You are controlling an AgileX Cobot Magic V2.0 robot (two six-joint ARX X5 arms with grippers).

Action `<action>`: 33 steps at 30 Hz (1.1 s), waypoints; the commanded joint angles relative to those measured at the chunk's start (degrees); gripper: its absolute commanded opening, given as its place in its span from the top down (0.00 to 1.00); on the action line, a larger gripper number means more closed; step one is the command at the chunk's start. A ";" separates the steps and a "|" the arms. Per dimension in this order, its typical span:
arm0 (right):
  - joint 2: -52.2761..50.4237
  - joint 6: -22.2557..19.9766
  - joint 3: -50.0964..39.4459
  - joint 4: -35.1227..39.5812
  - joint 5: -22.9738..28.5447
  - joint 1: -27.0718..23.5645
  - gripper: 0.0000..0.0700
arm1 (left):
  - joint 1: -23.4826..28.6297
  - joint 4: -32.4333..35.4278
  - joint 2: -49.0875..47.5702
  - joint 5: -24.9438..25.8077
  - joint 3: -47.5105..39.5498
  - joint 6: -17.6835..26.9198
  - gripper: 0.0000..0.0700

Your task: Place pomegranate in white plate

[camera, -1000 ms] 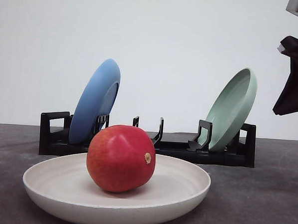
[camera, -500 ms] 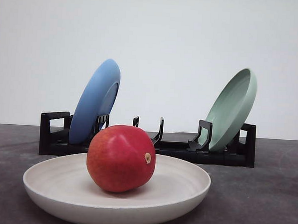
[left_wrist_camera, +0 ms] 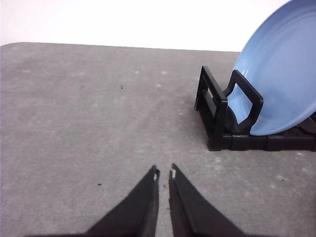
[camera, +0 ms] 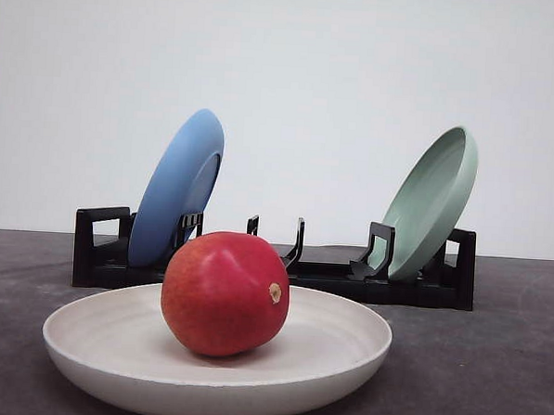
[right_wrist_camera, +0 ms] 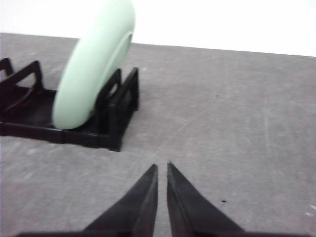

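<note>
Front view: the smooth red, roundish pomegranate [camera: 224, 293] rests inside the wide, shallow off-white round plate [camera: 344, 355], a little left of the plate's centre. Its long axis lies roughly left to right, with the tan stem nub turned toward the robot's right. Nothing is touching the fruit. Behind the plate stands a black slotted plastic rack [camera: 98, 249] holding a blue plate [camera: 178, 186] tilted at its left end and a pale green plate [camera: 433, 202] tilted at its right end. You can read the placement as done, judged from how the fruit sits.

Left wrist view: the left hand [left_wrist_camera: 163, 173] hovers over bare grey table [left_wrist_camera: 89, 113], its black fingers drawn nearly together with only a thin slit between the tips, and nothing in them. The blue plate and the rack's end lie ahead of it and off to one side.

Right wrist view: the right hand [right_wrist_camera: 161, 168] is likewise narrowed to a slit and empty, above the table, with the pale green plate and rack end ahead, slightly blurred.

Neither wrist view takes in the fruit, so you probably cannot say which hand is nearer; both appear well apart from it.
</note>
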 commanded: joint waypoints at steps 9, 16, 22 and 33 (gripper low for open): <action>-2.53 2.38 -4.84 5.35 1.28 -0.77 0.96 | 0.02 -0.13 -0.04 0.07 -0.61 0.77 0.98; -2.53 2.34 -4.84 5.70 1.27 -0.75 0.96 | 0.02 -0.13 -0.04 0.07 -0.61 0.77 0.98; -2.53 2.34 -4.84 6.89 1.27 -0.75 0.96 | 0.02 -0.13 -0.04 0.07 -0.61 0.78 0.98; -2.53 2.34 -4.84 6.89 1.27 -0.75 0.96 | 0.02 -0.13 -0.04 0.07 -0.61 0.77 0.98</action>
